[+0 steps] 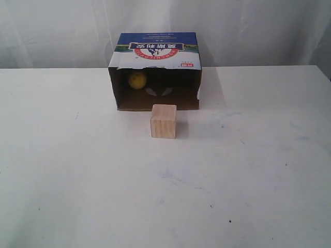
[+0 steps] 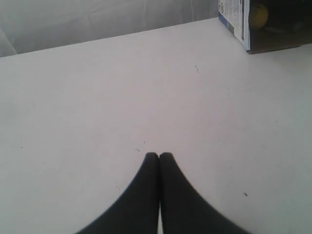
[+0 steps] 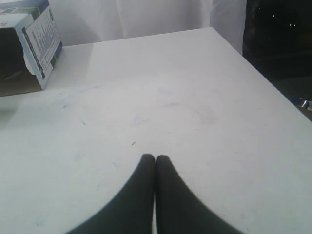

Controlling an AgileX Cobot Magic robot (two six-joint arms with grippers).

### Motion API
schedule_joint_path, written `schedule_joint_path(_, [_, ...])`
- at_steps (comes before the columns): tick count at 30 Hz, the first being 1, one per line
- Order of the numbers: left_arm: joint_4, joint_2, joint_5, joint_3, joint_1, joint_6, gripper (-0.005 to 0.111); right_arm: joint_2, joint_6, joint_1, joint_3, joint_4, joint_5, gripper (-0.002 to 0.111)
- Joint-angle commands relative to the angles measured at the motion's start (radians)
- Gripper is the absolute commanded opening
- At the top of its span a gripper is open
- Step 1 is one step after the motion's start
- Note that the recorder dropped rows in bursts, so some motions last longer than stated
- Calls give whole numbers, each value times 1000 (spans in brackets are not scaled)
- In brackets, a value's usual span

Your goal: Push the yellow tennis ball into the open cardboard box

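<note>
The yellow tennis ball [image 1: 137, 80] lies inside the open cardboard box [image 1: 155, 49], at the left of its dark interior. The box lies on its side at the back of the white table, its opening toward the front and its blue printed face up. In the left wrist view the ball [image 2: 258, 15] shows dimly inside the box [image 2: 236, 19]. My left gripper [image 2: 159, 155] is shut on nothing, over bare table far from the box. My right gripper [image 3: 155, 157] is also shut and empty; the box [image 3: 41, 39] stands far from it. Neither arm appears in the exterior view.
A pale wooden cube [image 1: 163, 121] stands on the table just in front of the box's opening. The table's right edge [image 3: 263, 78] drops off to a dark floor. A white curtain hangs behind the table.
</note>
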Motion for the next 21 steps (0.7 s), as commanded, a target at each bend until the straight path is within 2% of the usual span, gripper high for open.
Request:
schedule_joint_path(1, [-78,-5,172,4,4,-24,0,-4,-2,3,-1,1,-7,0])
schedule_joint_path(5, [-104,-5,181,4,4,-34,0,-4,-2,3,-1,1,-7,0])
schedule_joint_path(8, [-251,-5,146,4,4,-26,0,-4,-2,3,-1,1,-7,0])
schedule_joint_path(10, [-347,-5,102,4,6,76,0,-4,-2,3,-1,1,-7,0])
schedule_joint_path(13, [-350,-5,82,4,18,214,0,-4,-2,3,-1,1,-7,0])
schedule_joint_path(17, [-350,-5,122,4,72,219,0,-4,-2,3,-1,1,-7,0])
schedule_joint_path(21, [-350,-5,122,4,72,217,0,-4,-2,3,-1,1,-7,0])
